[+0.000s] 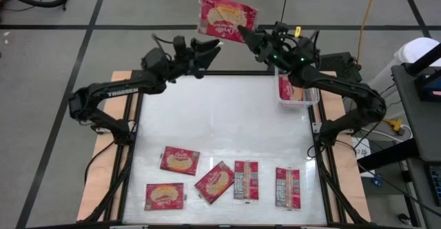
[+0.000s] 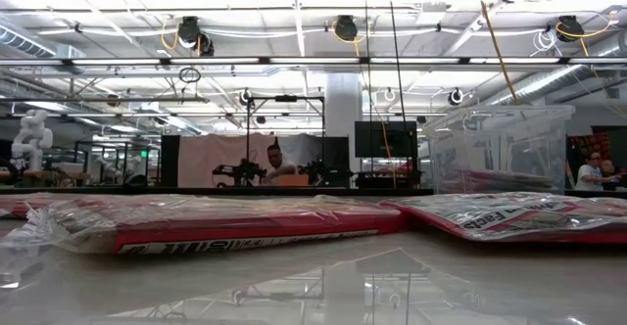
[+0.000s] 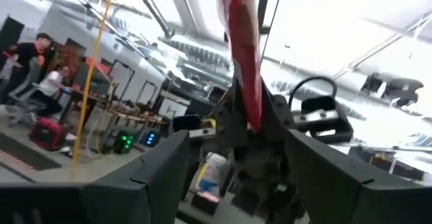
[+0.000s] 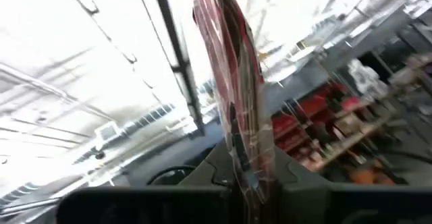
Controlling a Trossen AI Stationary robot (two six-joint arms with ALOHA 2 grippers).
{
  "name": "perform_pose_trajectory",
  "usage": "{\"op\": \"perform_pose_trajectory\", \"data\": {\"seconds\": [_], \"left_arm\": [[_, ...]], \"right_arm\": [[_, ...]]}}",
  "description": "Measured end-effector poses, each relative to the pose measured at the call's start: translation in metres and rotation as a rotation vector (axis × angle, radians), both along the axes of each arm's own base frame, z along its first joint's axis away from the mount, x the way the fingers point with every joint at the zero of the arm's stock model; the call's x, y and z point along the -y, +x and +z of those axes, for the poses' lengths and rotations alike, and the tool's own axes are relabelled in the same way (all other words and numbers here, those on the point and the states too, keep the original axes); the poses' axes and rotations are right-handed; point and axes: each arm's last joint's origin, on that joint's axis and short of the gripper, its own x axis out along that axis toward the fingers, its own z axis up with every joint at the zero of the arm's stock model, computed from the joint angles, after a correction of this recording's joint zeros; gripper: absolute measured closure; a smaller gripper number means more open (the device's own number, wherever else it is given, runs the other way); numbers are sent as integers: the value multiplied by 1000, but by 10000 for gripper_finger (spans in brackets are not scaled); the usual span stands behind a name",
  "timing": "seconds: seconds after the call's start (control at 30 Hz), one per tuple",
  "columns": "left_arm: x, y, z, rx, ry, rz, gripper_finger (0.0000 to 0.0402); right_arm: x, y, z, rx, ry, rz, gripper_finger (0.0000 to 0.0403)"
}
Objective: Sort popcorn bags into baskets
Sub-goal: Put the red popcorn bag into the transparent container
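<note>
The right hand (image 1: 247, 34) is up high, past the far edge of the desk (image 1: 227, 118). It is pinched shut on one red popcorn bag (image 1: 226, 18). The bag hangs in the air with its popcorn picture facing up. In the right wrist view the same bag (image 4: 233, 96) stands on its thin edge between the dark fingers (image 4: 297, 183).

The left hand (image 1: 209, 47) is also up high by the far edge, just beside that bag. Its fingers are spread wide and it holds nothing. In the left wrist view the red bag (image 3: 243, 55) hangs between the two open fingers (image 3: 145, 180) but farther off, in the other hand.

A clear basket (image 1: 308, 101) sits at the far right corner of the desk. There is at least one red bag (image 1: 289, 91) inside it.

Five more bags lie flat near the front edge of the desk. Three show the popcorn picture: one near the front left (image 1: 165, 196), one a bit farther back (image 1: 180, 161), and one tilted in the middle (image 1: 214, 181). Two show the grey printed side: one (image 1: 246, 180) is just beside the tilted bag, and one (image 1: 288, 187) is more to the right.

In the low view, people sit far off in the room behind the desk.
</note>
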Motion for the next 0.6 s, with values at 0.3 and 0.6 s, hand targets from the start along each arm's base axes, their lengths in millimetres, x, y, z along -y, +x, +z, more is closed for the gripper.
{"op": "perform_pose_trajectory", "data": {"seconds": [0.3,0.6], "left_arm": [[-8,19,16,75,64,-13,184],[-14,28,14,70,61,-8,325]], "right_arm": [[6,14,-12,-6,-2,24,392],[6,15,-13,-14,-30,9,392]]}}
